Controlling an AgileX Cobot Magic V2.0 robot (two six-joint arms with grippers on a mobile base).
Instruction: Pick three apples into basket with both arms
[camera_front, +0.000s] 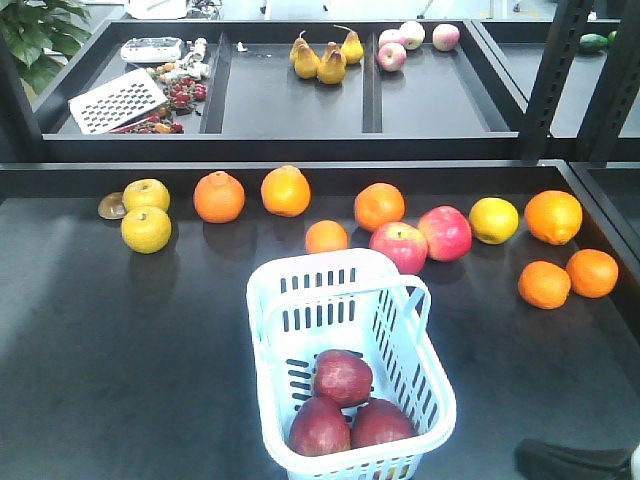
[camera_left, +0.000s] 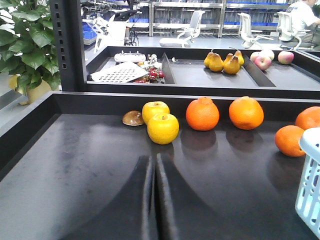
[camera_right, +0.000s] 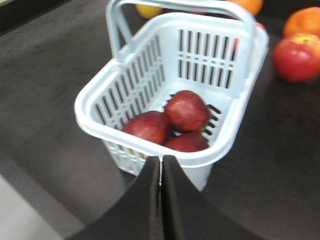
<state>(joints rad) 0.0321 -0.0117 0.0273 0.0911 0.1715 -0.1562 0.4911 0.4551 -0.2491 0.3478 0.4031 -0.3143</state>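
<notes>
Three apples in basket; both arms clear.

Apples (camera_front: 343, 405) sit clustered at the near end of the basket (camera_front: 300, 300), touching, likely because they were dropped from the robot's side. Basket's long axis runs away from the robot, skewed slightly left at the far end. Left gripper (camera_left: 154, 200) and right gripper (camera_right: 161, 200): jaws pressed together, holding nothing. Task looks complete.

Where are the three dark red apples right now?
In the front view, the three apples sit together inside the basket, at its near end, bottom center of the table.
</notes>
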